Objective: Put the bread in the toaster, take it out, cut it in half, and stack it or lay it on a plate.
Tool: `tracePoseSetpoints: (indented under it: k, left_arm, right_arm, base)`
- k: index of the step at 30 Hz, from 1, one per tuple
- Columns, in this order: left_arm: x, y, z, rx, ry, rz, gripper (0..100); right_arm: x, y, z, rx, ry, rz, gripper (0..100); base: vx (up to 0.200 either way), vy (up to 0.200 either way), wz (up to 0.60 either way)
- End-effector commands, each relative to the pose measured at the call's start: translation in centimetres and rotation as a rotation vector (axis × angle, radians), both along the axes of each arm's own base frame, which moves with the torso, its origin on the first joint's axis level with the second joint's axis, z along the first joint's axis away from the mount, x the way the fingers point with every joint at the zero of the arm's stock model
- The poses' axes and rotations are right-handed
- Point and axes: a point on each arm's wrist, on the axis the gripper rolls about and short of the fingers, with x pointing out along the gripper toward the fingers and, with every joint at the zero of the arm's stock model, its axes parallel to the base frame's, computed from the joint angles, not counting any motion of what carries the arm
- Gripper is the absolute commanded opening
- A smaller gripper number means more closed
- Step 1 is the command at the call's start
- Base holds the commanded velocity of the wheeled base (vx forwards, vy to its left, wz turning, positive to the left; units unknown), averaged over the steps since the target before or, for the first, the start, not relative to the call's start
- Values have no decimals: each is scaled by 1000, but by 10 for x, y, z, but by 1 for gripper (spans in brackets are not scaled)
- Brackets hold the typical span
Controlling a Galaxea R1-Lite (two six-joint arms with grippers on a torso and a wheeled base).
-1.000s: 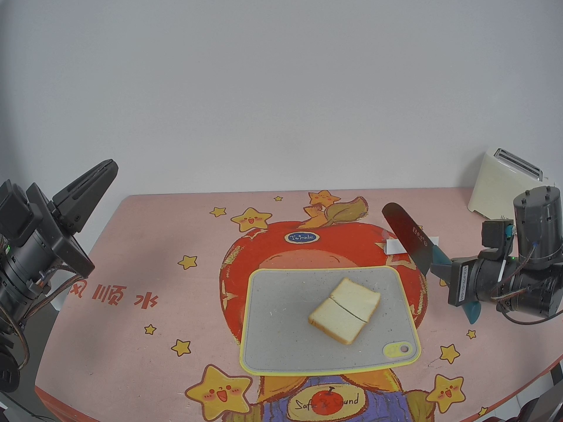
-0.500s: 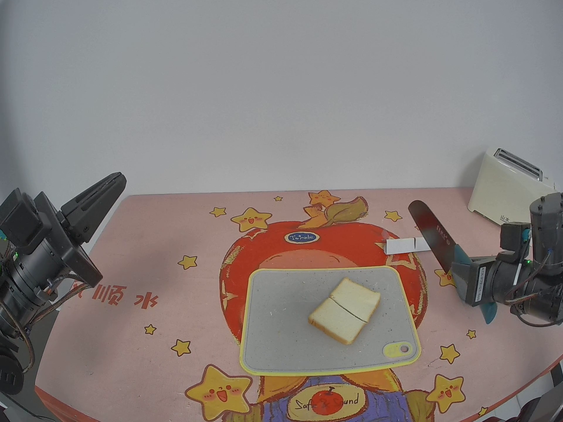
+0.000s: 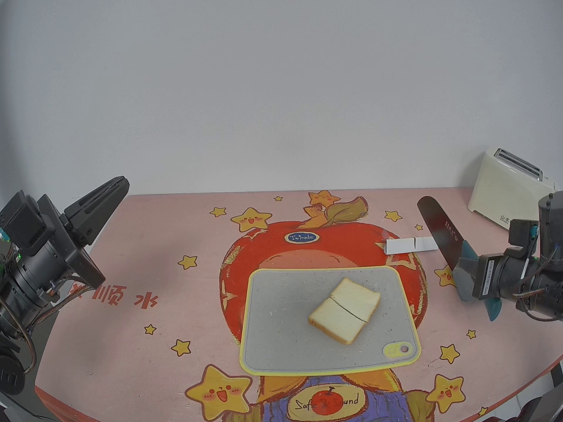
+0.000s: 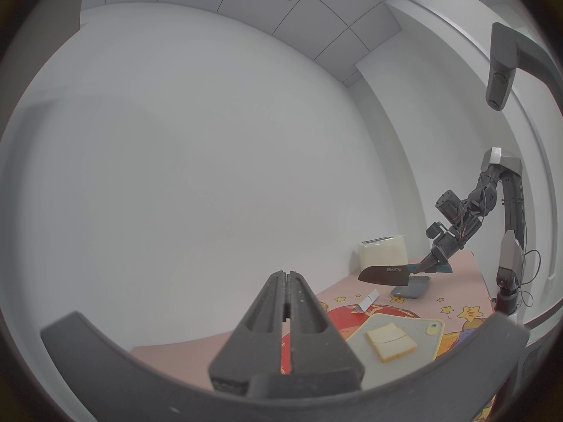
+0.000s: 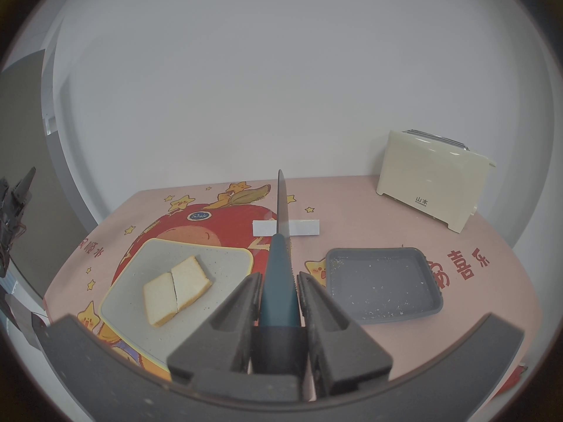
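Since the earlier frames, the right gripper (image 3: 466, 271) has been drawn rightward, off the board's far right corner and toward the table's right edge, with the dark-bladed, teal-handled knife (image 3: 441, 230) carried along. The left gripper (image 4: 287, 282) has been shifted slightly inward.

The pale toasted slice of bread (image 3: 346, 310) is seen cut through by one straight line into two halves. These lie flat and side by side, touching or nearly so, on the right part of the grey, yellow-rimmed cutting board (image 3: 281, 323).

The knife's handle is pinched between the right gripper's fingers and largely covered by them, while the blade juts out above the white paper strip (image 3: 410, 245). The left gripper's fingers are pressed together with nothing between them.

In the head view, the lower corner of the cream two-slot toaster (image 3: 504, 191) is covered by the right arm. A grey rectangular tray (image 5: 381, 282), dusted with crumbs, lies between the board and the toaster.

The board sits near the front edge of the pink cartoon-printed table (image 3: 176, 300). The left gripper is held over the table's left edge, well apart from the board.
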Motion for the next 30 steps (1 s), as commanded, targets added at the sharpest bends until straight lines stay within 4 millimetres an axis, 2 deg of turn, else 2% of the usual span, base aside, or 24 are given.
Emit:
tracePoseSetpoints:
  k: [1,6,30]
  left_arm:
    - [0,0,-1,1,3,-1,0]
    - [-1,-4,-2,3,7,-24,0]
    - [-1,-5,-3,5,14,-26,0]
  right_arm:
    - [5,5,-6,1,29,0,0]
    - [13,11,-14,6,62,-13,0]
    - [12,11,-18,0,80,-8,0]
  base:
    - [0,0,0]
    - [0,0,0]
    - [0,0,0]
